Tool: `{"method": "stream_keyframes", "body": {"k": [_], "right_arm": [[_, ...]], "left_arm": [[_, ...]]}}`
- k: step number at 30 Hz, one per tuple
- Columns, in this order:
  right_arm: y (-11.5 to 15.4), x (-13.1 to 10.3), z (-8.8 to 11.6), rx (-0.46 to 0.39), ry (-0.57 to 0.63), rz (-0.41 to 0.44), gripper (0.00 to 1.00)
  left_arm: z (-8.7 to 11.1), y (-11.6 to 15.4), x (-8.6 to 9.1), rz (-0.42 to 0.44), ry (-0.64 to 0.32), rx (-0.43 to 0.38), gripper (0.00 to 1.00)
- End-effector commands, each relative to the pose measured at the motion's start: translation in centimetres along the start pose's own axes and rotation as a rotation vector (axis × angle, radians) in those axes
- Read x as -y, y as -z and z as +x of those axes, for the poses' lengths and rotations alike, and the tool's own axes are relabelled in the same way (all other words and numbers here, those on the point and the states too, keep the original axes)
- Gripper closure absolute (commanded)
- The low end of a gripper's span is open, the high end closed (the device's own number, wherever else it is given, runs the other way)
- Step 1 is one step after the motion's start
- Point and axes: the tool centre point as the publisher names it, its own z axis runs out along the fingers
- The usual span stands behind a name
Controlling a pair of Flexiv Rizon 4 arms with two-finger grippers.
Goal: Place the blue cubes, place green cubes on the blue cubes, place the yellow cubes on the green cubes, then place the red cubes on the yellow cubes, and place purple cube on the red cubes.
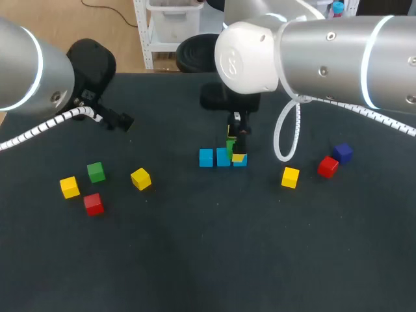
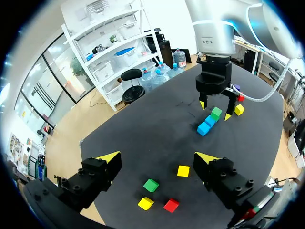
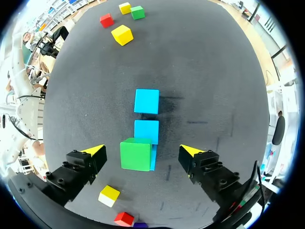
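**Head view.** A row of three light-blue cubes [image 1: 206, 158] is laid on the dark counter [image 1: 195, 260]. The right arm's fingers [image 1: 238, 156] stand low over the end of the row nearest that arm, with a small green cube [image 1: 231, 149] seen among them. Their state cannot be told from here. A second green cube [image 1: 96, 171] lies well apart on the left arm's side, near two yellow cubes [image 1: 140, 179] and a red cube [image 1: 93, 203].

**Left wrist view.** The left arm's fingers [image 2: 108, 160] are held apart with nothing between them, above that loose group. The small green cube is seen raised on the blue row, under the right arm.

**Right wrist view.** The right arm's fingers are spread, with the small green cube between them and a gap on each side, so it is not clamped. It rests across the seam between the middle and end blue cubes, with a strip of blue showing beside it.

**Assessment.** The green layer is judged to be in hand, with its first cube already set. A straight lift clear of that cube is called for next, without brushing it. The second green cube is then to be fetched, probably by the left arm, and set on a bare blue cube.
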Motion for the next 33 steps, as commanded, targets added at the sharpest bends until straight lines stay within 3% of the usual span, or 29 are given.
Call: {"method": "stream_keyframes", "body": {"k": [1,7,16,31,32,33], "right_arm": [[-0.2,0.0,0.0,-0.003,-0.001,0.003,0.0],[0.3,0.2,-0.2,-0.001,-0.004,0.057,0.0],[0.9,-0.1,-0.2,0.014,-0.018,0.048,0.0],[5.3,-1.4,-0.7,0.033,0.0,0.144,0.0],[5.5,-1.6,-0.7,0.033,0.002,0.144,0.42],[5.8,-1.9,-0.8,0.034,0.008,0.154,0.56]], "left_arm": [[0.0,-0.1,-0.1,0.004,-0.001,0.0,0.0],[0.0,-0.1,-0.1,0.004,-0.001,0.0,0.0],[0.0,-0.1,-0.1,0.004,-0.001,0.0,0.0],[0.0,-0.1,-0.1,0.004,-0.001,0.0,0.0],[0.0,-0.1,-0.1,0.004,-0.001,0.0,0.0],[0.0,-0.1,-0.1,0.004,-0.001,0.0,0.0]]}}
